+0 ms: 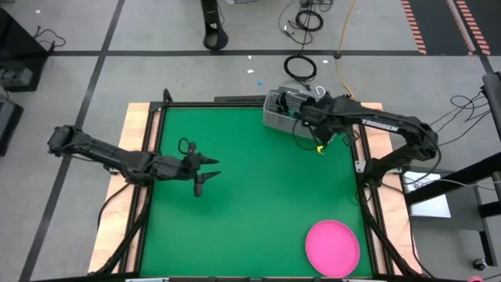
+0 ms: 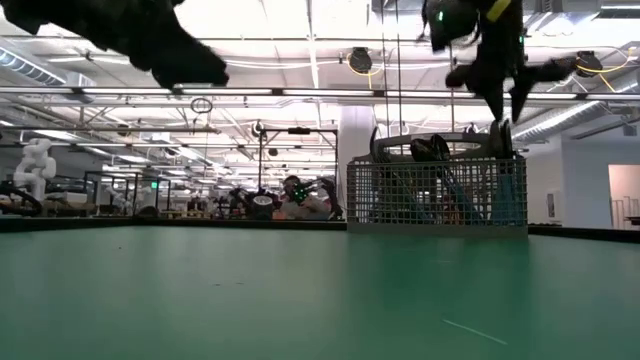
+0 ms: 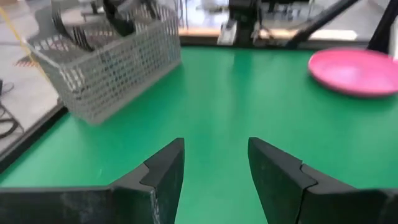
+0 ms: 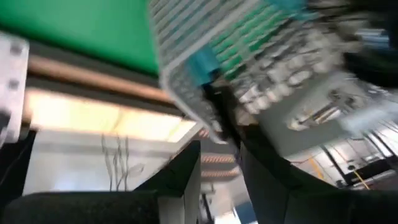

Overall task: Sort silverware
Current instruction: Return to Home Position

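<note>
Green bench [image 1: 258, 204]: no loose cutlery shows on it in the high view or the low view.
Grey wire-mesh caddy [image 1: 282, 110]: stands upright at the far right of the bench, close to the far edge.
Silverware [image 2: 432, 150]: dark heads stand up above the caddy rim and light blue handles show through the mesh. Every piece seen is inside the caddy.
Pink plate [image 1: 333, 247]: lies near right, well apart from the caddy, with nothing on it.
Right tool [image 2: 507, 105]: hangs just above the right end of the caddy, fingers slightly parted and grasping nothing.
Left tool [image 3: 216, 143]: is raised over the left middle of the bench, released, fingers partly open and empty, pointed towards the caddy.
Progress: judged complete or very nearly so, as no piece is left to collect.
Outstanding: both arms need to draw back to rest.
Not verified: whether forks, spoons and knives sit in separate compartments cannot be told.
</note>
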